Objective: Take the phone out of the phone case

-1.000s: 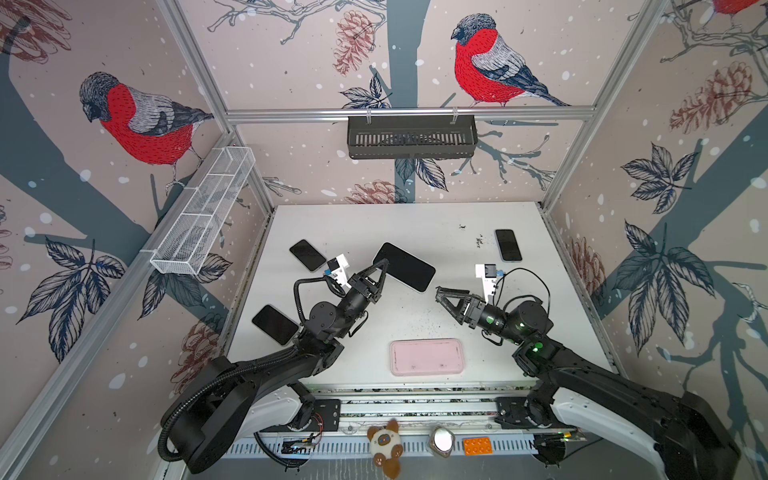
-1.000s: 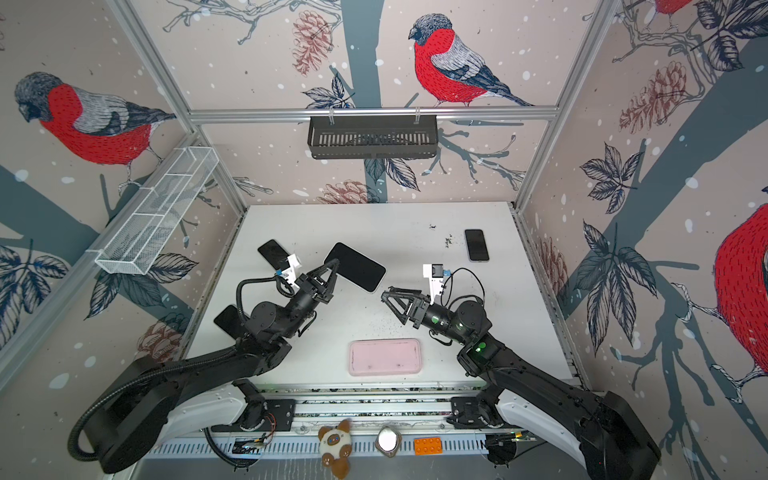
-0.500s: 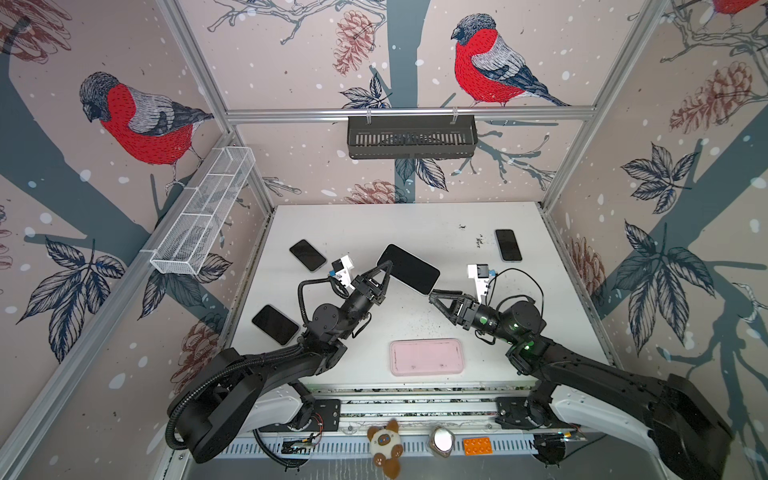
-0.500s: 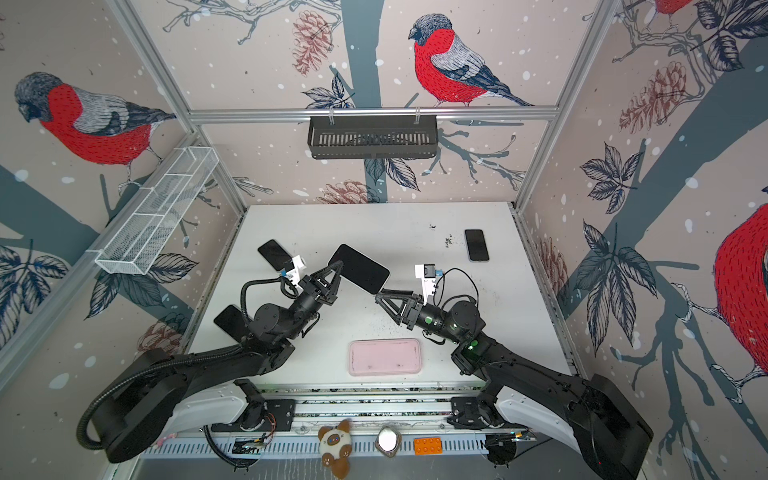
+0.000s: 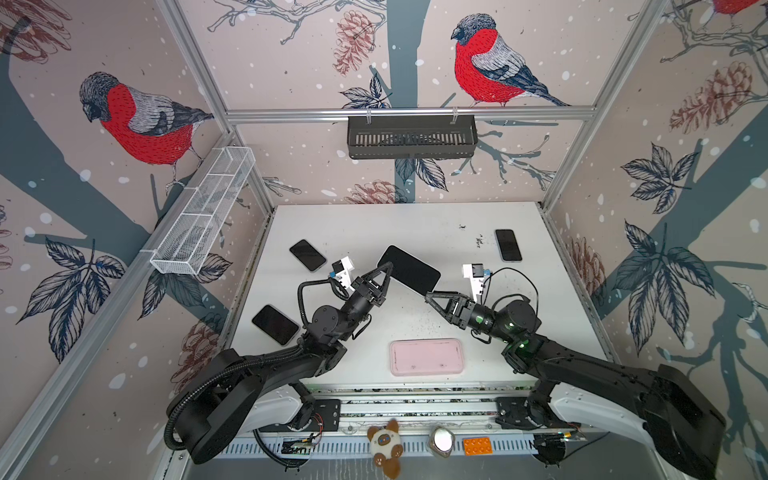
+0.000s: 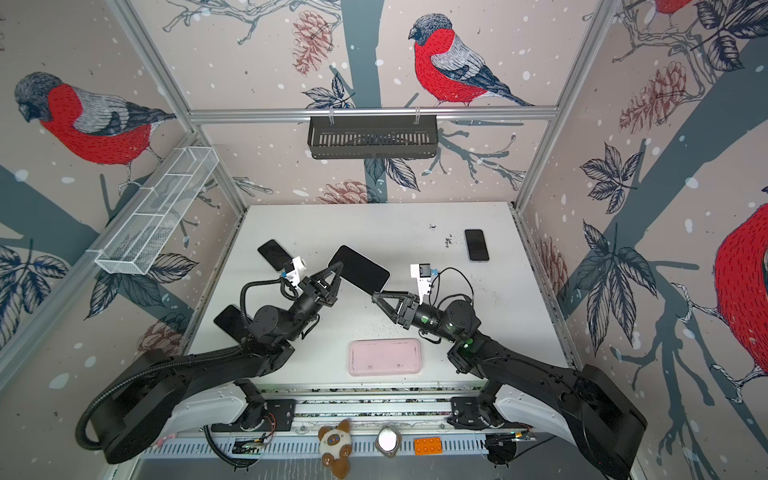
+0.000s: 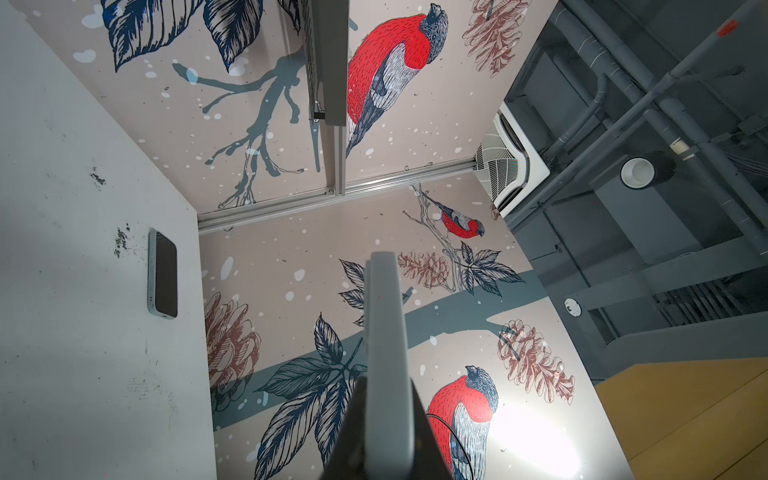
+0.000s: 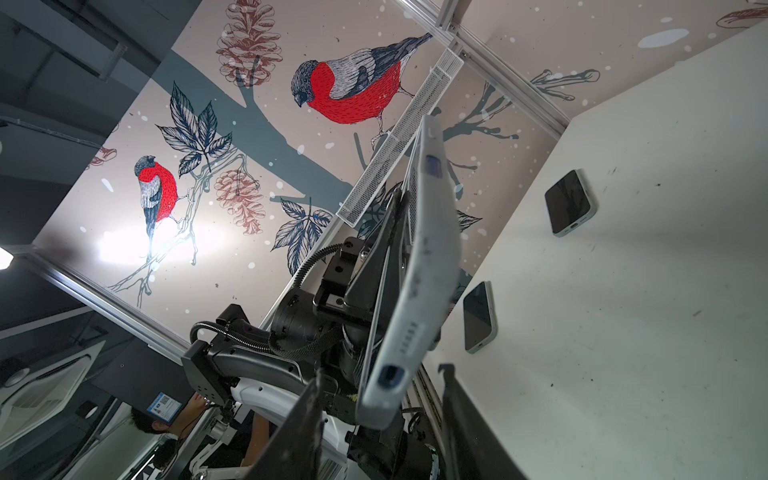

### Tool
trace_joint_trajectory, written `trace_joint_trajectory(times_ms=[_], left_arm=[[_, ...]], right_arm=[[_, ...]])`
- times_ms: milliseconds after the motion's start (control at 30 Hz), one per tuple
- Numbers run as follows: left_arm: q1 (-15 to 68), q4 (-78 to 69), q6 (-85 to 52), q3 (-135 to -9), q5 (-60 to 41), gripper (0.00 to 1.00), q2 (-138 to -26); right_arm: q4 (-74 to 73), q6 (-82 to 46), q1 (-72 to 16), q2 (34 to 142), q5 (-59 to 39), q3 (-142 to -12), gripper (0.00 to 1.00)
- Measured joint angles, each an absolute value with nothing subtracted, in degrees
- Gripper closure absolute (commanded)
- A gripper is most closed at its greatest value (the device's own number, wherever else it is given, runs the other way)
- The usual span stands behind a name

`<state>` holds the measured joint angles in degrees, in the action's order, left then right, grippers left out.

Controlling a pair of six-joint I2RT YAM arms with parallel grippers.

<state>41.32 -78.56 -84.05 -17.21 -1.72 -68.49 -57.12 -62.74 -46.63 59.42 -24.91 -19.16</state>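
1. Phone (image 5: 409,269) (image 6: 360,269): black-screened flat slab with a pale grey rim, held in the air above the white desk (image 5: 395,224). The screen faces up in both top views.
2. Axis: the long axis runs on a diagonal in both top views, from a far-left end to a near-right end. The right wrist view shows the rim edge-on (image 8: 419,270), with blue showing in its cut-outs.
3. Grip: left pincer (image 5: 388,268) (image 6: 340,266) is clamped on the far-left short end. In the left wrist view the slab (image 7: 384,353) rises edge-on from between the jaws.
4. Approach: right pincer (image 5: 428,296) (image 6: 375,296) sits at the near-right corner, jaws partly spread. In the right wrist view its fingers (image 8: 305,419) stand either side of that end with a gap on each side, so no contact is seen.
5. Pink rounded-rectangle case (image 5: 427,357) (image 6: 385,357) lies flat near the desk's front edge, long axis along that edge, well apart from the held slab.
6. Three black phones lie flat on the desk: far left (image 5: 308,255), near the left edge (image 5: 275,324), far right (image 5: 508,245).
7. Room: bare desk surface lies under the held slab and toward the far wall.
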Motion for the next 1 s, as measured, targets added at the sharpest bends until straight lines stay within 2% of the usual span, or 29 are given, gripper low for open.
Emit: trace_joint_trajectory(times_ms=[333,567,800,1000], left_arm=[[41.8,-78.6,-84.0,-16.9,-1.8,1.0,-68.5],[42.1,-78.8,-83.0,-16.8,-1.5,1.0,-68.6],[42.4,-77.7,-82.8,-17.0,-1.6,1.0,-68.2],[42.5,-70.8,-83.2,-19.6,-3.3,1.0,-66.1]], right_arm=[[-58.7,-62.8,-47.0,60.3,-24.5,-19.1,0.75],[-59.7,-64.6,-47.2,60.9,-24.4,-18.8,0.97],[-59.5,-63.5,-47.5,59.9,-24.3,-18.0,0.99],[-53.5,-54.5,-49.8,55.3,-21.2,-17.9,0.99]])
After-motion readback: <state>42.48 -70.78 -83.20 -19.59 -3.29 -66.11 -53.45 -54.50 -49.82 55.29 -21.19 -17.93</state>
